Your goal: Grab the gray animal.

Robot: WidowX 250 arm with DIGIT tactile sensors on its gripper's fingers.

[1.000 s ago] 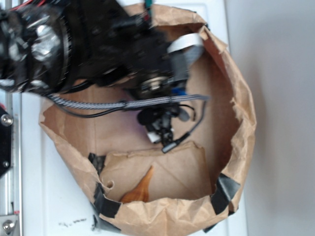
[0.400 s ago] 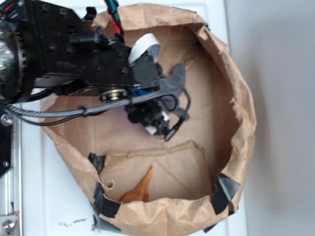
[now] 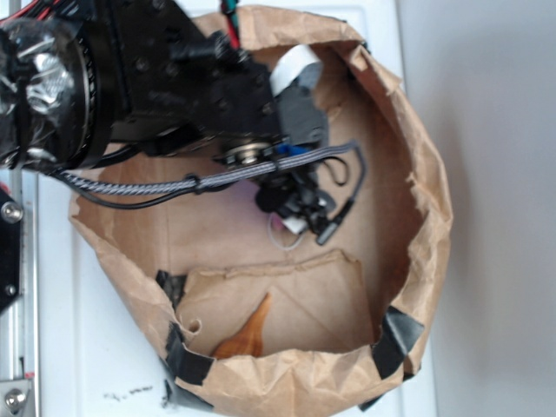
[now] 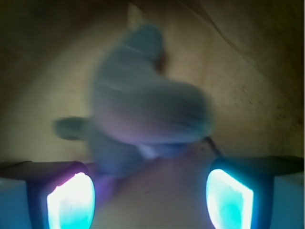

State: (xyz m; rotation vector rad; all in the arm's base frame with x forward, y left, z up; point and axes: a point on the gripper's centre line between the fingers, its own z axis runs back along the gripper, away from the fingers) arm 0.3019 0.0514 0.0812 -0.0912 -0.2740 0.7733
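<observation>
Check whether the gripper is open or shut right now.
Open. In the wrist view the gripper has its two lit pads wide apart, with the gray animal ahead of them, not clamped.

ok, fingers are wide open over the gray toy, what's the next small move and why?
Probably ease straight down a little further, then close. In the wrist view the gray animal lies just ahead of the gap, and both fingers stand wide apart, not yet around it. In the exterior view the gripper sits low inside the paper bag, over the toy's white ring. The wrist image is blurred, so contact is unclear.
</observation>
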